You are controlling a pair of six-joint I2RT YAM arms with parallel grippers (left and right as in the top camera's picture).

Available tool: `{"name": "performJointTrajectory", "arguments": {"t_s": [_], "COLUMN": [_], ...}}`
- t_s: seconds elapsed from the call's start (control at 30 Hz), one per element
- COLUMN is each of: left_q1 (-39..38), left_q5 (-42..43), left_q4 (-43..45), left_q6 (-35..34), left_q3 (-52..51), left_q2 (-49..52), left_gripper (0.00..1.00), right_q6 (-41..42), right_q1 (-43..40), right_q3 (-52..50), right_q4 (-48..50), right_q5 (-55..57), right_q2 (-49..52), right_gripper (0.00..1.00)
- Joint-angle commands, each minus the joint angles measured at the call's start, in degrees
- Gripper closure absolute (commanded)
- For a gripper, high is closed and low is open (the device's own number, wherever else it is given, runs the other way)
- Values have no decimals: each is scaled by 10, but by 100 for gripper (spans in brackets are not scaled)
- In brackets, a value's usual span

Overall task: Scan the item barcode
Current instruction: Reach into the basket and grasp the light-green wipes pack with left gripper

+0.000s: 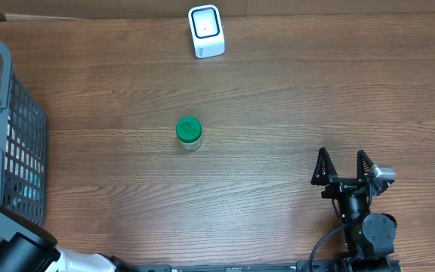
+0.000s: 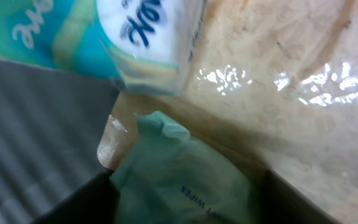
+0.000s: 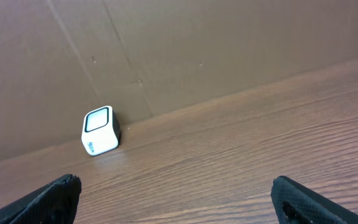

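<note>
Overhead, table: We see a brown wood-grain table (image 1: 278,98), smooth and matte.
Overhead, scanner: A small white scanner (image 1: 206,31), boxy with rounded corners and a dark window, sits at the far edge, well apart from everything else.
Overhead, jar: A small clear jar (image 1: 189,132) with a round green lid stands upright near the middle.
Overhead, basket: A grey plastic mesh basket (image 1: 6,113) at the left edge holds soft packs. The left arm (image 1: 13,245) reaches into it.
Overhead, right gripper: The right gripper (image 1: 343,168) is empty, jaws spread wide, well apart from the jar.
Left wrist, left gripper: The left gripper (image 2: 185,208) is down in the basket. Its dark fingers (image 2: 73,205) flank a pale green, crinkled pack of wipes (image 2: 179,180). We cannot tell whether the jaws grip it.
Left wrist, neighbours: A glossy blue-and-white tissue pack (image 2: 104,31) and shiny clear film (image 2: 291,81) lie beside it.
Right wrist, view: Black fingertips (image 3: 48,199) frame the scanner, which stands against a plain cardboard wall (image 3: 197,56).
Progress: We judge the task barely begun. Nothing is at the scanner. Securing the pack, lifting it out, carrying it across and showing its barcode all remain.
</note>
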Motion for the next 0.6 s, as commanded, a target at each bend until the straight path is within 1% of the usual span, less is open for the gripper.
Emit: {"name": "performJointTrajectory", "arguments": {"t_s": [0.0, 0.07, 0.1, 0.23, 0.37, 0.57], "left_q1": [2, 2, 2, 2, 2, 2], "left_q5": [15, 15, 15, 16, 21, 104], "left_q4": [-5, -4, -5, -18, -52, -132], "left_q6": [7, 7, 7, 5, -2, -12], "left_q3": [-12, -9, -6, 10, 43, 139], "left_q2": [41, 40, 40, 39, 37, 37], "left_gripper": [81, 94, 96, 96, 96, 96], "right_q6": [-2, -2, -2, -2, -2, -2], "right_q1": [-1, -1, -1, -1, -1, -1], "right_q3": [-6, -6, -6, -6, -6, -6], "right_q4": [2, 2, 3, 3, 3, 3], "right_q5": [6, 6, 6, 6, 6, 6], "right_q2": [-2, -2, -2, -2, -2, -2], "right_gripper": [0, 0, 0, 0, 0, 0]}}
